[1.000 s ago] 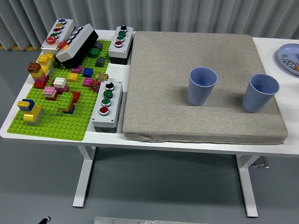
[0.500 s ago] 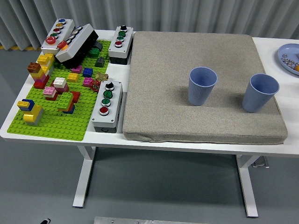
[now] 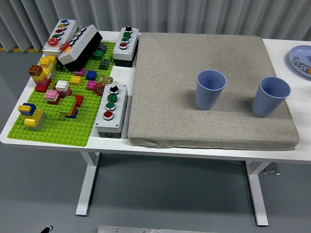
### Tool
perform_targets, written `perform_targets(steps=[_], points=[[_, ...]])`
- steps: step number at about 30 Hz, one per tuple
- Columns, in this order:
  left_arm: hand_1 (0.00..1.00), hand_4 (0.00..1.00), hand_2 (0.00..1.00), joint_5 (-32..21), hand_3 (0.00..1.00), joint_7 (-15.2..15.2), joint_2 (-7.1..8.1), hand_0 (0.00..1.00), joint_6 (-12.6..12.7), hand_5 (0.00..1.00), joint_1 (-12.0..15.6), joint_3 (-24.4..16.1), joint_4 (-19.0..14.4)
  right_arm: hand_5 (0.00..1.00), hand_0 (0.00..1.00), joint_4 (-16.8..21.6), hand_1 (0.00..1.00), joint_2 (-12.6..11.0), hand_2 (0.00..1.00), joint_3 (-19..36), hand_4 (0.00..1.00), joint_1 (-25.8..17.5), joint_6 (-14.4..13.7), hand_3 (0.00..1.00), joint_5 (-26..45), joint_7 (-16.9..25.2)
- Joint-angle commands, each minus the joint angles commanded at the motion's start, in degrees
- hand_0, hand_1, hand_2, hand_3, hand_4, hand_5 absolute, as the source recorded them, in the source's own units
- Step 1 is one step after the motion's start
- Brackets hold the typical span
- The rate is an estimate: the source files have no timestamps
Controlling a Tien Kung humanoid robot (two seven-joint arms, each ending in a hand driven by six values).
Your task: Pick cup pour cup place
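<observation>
so far neither hand is in view, so i cannot tell how open either one is or whether it holds anything; both cups stand free of any grasp. the left blue cup (image 3: 210,89) stands upright near the middle of the grey pad (image 3: 170,73), and the right blue cup (image 3: 271,96) stands upright close to the pad's right edge, well apart from the first. whether either cup has contents cannot be seen from this angle.

risks, as i judge them: the pad looks soft, so a cup nudged by an approaching finger could rock and tip rather than slide. the right cup sits near the pad's edge, and a sideways push could send it off onto the desk (image 3: 277,46). both cups look thin-walled and tapered, so a hard squeeze may buckle one, and a light one may let it slip during the tilt. pouring with the rims poorly lined up would spill onto the pad. the blue plate (image 3: 297,57) at far right lies near a right arm's likely path.
</observation>
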Motion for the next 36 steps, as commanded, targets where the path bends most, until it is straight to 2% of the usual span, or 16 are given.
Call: perform_targets(steps=[36], points=[[0.786,0.593,0.859,-0.6,0.773,0.0,0.02,0.828,0.0,0.998,0.3,0.3,0.0,0.998,0.947,0.3,0.85,-0.2,0.847,0.0,0.766,0.0,0.4,0.848,0.1,-0.6]])
